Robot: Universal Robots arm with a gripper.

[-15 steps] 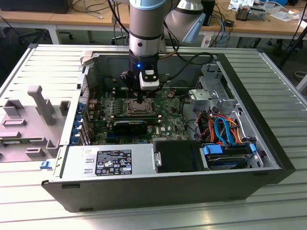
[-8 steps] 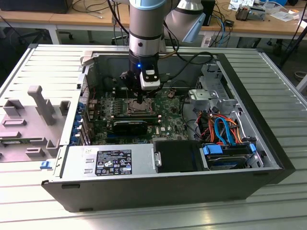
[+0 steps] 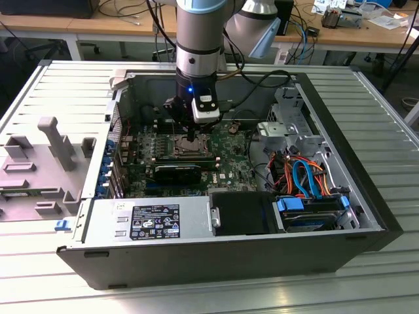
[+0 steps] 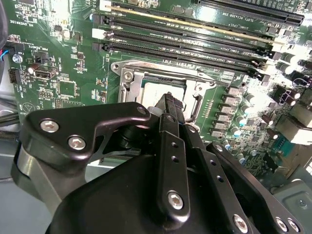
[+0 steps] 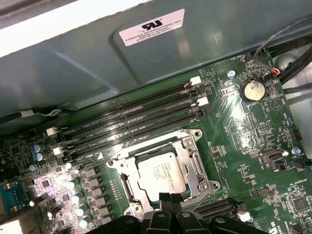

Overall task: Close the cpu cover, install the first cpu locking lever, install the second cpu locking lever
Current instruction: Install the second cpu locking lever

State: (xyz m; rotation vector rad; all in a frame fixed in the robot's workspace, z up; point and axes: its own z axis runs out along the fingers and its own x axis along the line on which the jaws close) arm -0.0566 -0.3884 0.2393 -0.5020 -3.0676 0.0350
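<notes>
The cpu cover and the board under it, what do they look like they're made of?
The square silvery-grey cpu cover looks like bare stamped metal: dull sheen, thin edges. The flat green circuit board looks like lacquered laminate, glossy with fine printed traces, though that is judged by look alone.

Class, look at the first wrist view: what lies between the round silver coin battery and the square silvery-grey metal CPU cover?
Bare green board with small soldered parts separates coin battery from CPU cover.
</notes>
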